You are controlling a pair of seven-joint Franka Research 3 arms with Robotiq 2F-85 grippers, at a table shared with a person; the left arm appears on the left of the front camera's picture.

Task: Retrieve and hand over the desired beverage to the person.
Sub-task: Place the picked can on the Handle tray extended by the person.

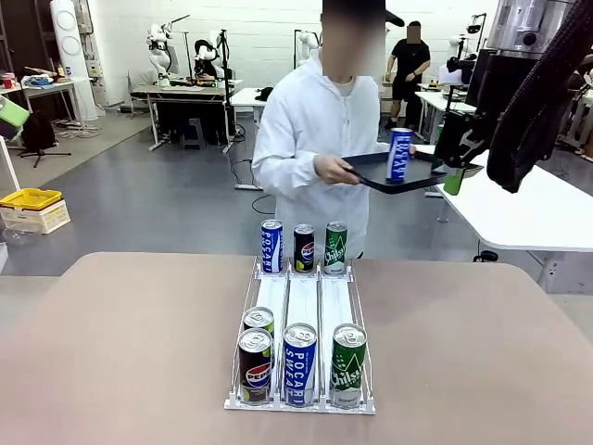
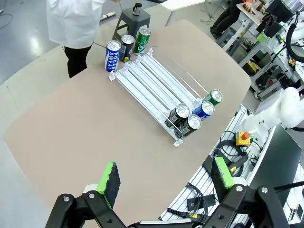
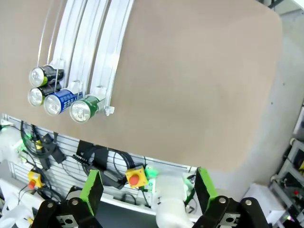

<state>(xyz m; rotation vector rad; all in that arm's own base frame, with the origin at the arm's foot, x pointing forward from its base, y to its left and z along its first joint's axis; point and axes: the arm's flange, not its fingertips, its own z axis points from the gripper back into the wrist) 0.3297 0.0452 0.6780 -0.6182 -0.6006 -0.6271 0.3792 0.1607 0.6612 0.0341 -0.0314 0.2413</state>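
At the far side of the tabletop (image 1: 111, 352), front view: the person (image 1: 310, 139) stands holding a black tray (image 1: 394, 172) that carries an upright blue can (image 1: 399, 154). A clear three-lane rack (image 1: 301, 311) lies mid-tabletop, with three cans standing at its far end and four at its near end. The right arm (image 1: 537, 88) hangs at upper right.

Left wrist view: the left gripper (image 2: 164, 183) has its fingers (image 2: 109, 176) spread wide and empty. The rack (image 2: 156, 88) lies well beyond them, and the person's white jacket (image 2: 73, 21) is farther still, past the rack's far end.

Right wrist view: the right gripper (image 3: 148, 187) likewise has its fingers (image 3: 92, 187) spread wide, holding nothing. The rack's near-end cans (image 3: 59, 95) lie beyond the left finger, on the tabletop (image 3: 190, 80).
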